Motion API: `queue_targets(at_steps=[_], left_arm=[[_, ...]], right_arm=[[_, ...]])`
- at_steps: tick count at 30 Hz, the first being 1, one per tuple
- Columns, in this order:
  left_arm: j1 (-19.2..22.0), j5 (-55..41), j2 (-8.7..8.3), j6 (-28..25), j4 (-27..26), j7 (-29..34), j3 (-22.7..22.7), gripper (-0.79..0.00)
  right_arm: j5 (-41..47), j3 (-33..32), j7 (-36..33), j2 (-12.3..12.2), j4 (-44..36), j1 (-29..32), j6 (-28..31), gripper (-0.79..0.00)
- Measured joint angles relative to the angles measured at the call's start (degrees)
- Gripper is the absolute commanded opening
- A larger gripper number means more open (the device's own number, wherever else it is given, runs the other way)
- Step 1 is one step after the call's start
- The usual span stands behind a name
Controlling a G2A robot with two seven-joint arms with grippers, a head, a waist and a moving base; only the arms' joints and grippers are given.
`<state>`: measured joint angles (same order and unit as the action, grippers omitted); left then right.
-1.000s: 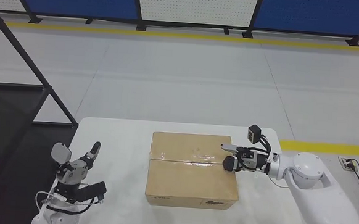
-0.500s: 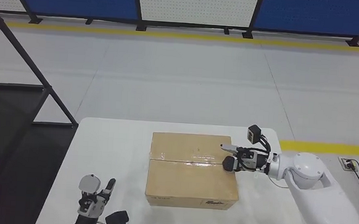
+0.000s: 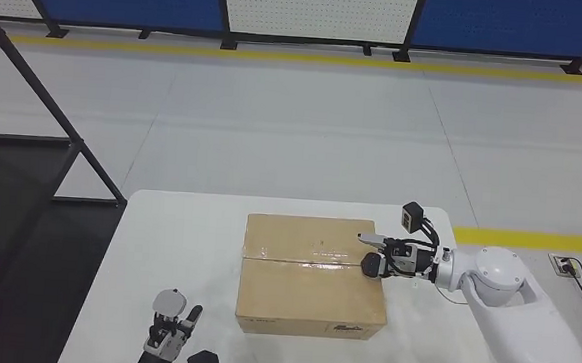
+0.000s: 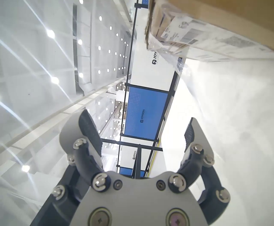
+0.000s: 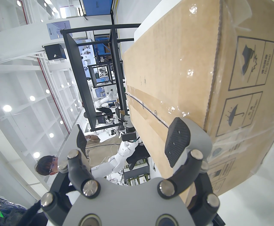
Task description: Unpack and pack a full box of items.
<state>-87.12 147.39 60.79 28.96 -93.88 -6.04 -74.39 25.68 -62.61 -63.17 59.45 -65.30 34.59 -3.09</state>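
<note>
Treat the taped cardboard box (image 3: 310, 273) as stiff, probably heavy; lift by its flap seam; your right gripper (image 3: 369, 252) and left gripper (image 4: 139, 122) gape empty.

Left end effector (image 4: 140, 128) tilts upward, spread wide; right end effector (image 5: 130, 139) likewise spread

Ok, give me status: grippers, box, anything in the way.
Left gripper open, empty, near the table's front edge. Right gripper open at the box's seam end. Box shut, taped, on the table. Nothing seen in the way but tape.
</note>
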Motion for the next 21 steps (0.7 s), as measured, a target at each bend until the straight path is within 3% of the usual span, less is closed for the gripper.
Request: queue_targets(at_steps=[4,10,21], left_arm=[[4.0,-5.8,0.66,-7.7,1.8,-1.6,2.0,0.000],[8.3,-8.1,2.30,-11.2,4.6,2.9,6.7,0.000],[12.6,-10.5,4.54,-9.1,9.6,8.9,9.8,0.000]], right_arm=[[0.0,0.0,0.0,0.0,0.0,0.0,0.0,0.000],[0.0,0.0,0.0,0.0,0.0,0.0,0.0,0.000],[0.0,0.0,0.0,0.0,0.0,0.0,0.0,0.000]])
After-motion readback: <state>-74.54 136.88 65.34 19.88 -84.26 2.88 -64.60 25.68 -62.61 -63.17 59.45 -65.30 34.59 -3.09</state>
